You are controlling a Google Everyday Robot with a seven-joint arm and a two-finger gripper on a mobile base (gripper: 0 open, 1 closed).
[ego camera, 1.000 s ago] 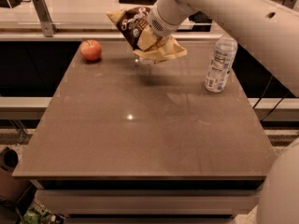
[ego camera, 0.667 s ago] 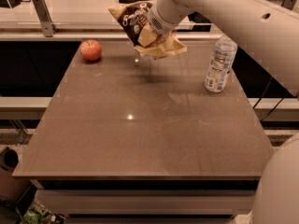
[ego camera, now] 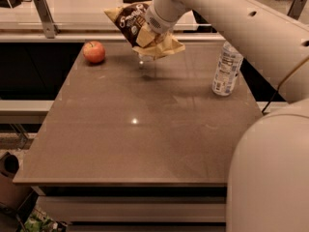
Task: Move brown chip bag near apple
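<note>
The brown chip bag (ego camera: 137,27), dark brown in the middle with white lettering and pale yellow ends, hangs in the air above the far part of the table. My gripper (ego camera: 148,32) is shut on the bag, mostly hidden behind it at the end of the white arm. The apple (ego camera: 93,51), small and red-orange, sits on the table near its far left corner, to the left of the bag and lower. A gap of bare table lies between the apple and the spot under the bag.
A clear plastic water bottle (ego camera: 227,68) stands upright near the table's right edge. The brown table (ego camera: 145,129) stretches toward me. A counter with a metal bracket (ego camera: 44,16) runs behind the table. My white arm (ego camera: 241,28) crosses the upper right.
The gripper has carried the chip bag a little to the left, closer to the apple. The apple and the bottle have not moved.
</note>
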